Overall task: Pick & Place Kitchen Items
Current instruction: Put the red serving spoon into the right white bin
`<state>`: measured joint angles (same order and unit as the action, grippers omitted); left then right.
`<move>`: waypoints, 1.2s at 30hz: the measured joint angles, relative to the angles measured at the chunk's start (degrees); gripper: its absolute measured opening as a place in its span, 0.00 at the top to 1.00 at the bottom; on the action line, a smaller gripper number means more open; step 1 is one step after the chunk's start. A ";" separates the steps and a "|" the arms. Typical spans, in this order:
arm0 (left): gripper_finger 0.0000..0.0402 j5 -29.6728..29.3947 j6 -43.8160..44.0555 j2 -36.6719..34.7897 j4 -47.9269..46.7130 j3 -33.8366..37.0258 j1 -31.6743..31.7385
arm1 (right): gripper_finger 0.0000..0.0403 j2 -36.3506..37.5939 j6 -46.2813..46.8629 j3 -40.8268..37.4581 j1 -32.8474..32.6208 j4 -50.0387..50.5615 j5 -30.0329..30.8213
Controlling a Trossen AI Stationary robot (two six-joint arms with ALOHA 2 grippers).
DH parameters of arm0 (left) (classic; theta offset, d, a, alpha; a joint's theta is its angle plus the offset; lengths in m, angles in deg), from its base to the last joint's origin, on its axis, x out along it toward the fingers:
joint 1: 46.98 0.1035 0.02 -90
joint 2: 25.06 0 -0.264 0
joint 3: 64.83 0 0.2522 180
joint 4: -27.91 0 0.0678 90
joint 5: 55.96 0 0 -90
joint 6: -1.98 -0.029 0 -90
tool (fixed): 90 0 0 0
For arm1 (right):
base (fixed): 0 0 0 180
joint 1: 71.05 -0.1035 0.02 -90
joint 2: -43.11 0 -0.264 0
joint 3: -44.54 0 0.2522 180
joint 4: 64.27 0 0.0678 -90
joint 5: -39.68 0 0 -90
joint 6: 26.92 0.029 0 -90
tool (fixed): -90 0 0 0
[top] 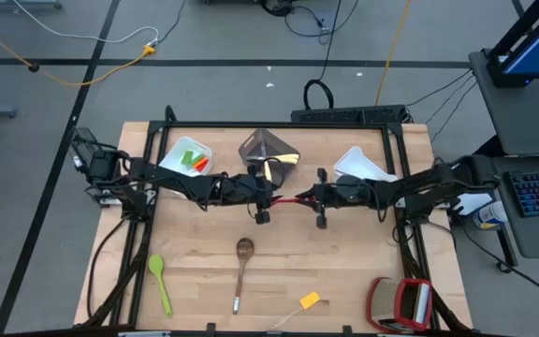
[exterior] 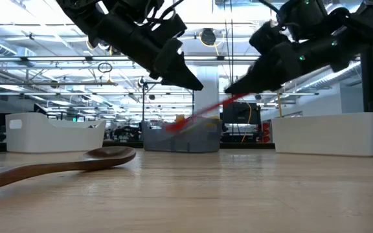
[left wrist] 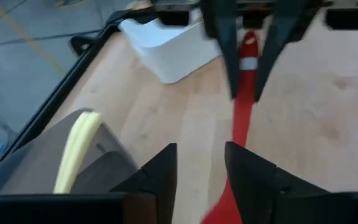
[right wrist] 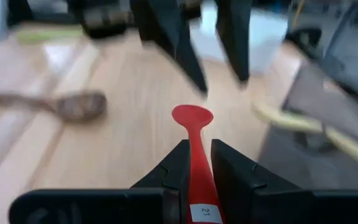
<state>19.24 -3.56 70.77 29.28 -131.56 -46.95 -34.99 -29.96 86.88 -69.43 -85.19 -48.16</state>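
Note:
A red spoon (top: 293,199) hangs over the middle of the table between my two grippers. My right gripper (right wrist: 199,146) is shut on it. The spoon's round end (right wrist: 192,115) points toward my left gripper (left wrist: 201,152), which stands open at that end. In the low view the round end (exterior: 175,125) droops just below the left fingers (exterior: 190,81); I cannot tell whether they touch it. A wooden spoon (top: 242,265), a green spoon (top: 160,281) and a small yellow piece (top: 310,300) lie flat on the near half of the table. My right gripper pinches the red spoon's handle (right wrist: 195,135) between its two fingers, near a white label (left wrist: 248,63). The fingers point toward the table's left, slightly downward, and the spoon runs out along them. It is clear of the table, its round end lowest.
A white bin (top: 190,157) with green and orange utensils stands far left. A grey bin (top: 268,150) with a pale yellow utensil (left wrist: 73,155) stands far centre, and another white bin (top: 363,167) far right. A red-and-silver object (top: 402,301) sits at the near right corner.

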 joint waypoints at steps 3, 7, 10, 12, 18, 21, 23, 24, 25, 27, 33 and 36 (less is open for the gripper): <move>0.63 -2.37 1.83 0.00 -0.89 0.02 0.00 | 0.87 5.90 0.87 0.01 -1.09 8.25 3.60; 0.63 -3.66 1.67 0.01 -2.29 0.03 0.00 | 0.87 15.35 1.55 0.02 -3.76 19.69 7.73; 0.63 -4.24 1.86 0.00 -3.10 0.04 0.07 | 0.87 22.54 2.41 0.02 -5.81 24.80 9.84; 0.63 -4.81 2.17 0.02 -3.73 0.07 0.22 | 0.87 26.62 2.39 0.06 -7.08 27.92 11.55; 0.63 -4.90 3.68 0.02 -4.71 0.09 0.80 | 0.87 36.63 1.76 0.02 -9.49 36.54 19.21; 0.63 -4.89 4.95 0.02 -5.26 0.09 1.02 | 0.87 39.85 1.75 0.02 -9.94 40.09 24.14; 0.63 -4.85 5.92 -0.12 -5.63 0.10 1.03 | 0.87 41.07 1.75 0.02 -9.99 41.59 26.65; 0.63 -4.75 6.14 -0.34 -5.90 0.12 1.03 | 0.87 41.56 1.77 0.02 -10.00 42.63 27.38; 0.63 -4.45 6.31 -0.70 -6.08 0.13 1.03 | 0.87 41.78 1.81 0.02 -10.01 43.38 28.02; 0.63 -4.19 7.03 -1.43 -6.28 0.13 1.03 | 0.87 42.17 1.92 0.02 -9.99 44.30 28.07; 0.63 -4.21 7.21 -2.62 -6.44 0.11 1.31 | 0.87 42.84 0.34 0.02 -10.01 44.85 34.49; 0.63 -4.21 7.28 -2.58 -7.04 0.15 1.54 | 0.88 44.05 0.35 0.02 -9.96 45.98 40.23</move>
<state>15.03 3.72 68.20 22.24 -131.40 -45.41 9.06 -29.61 86.90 -79.39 -39.21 -7.93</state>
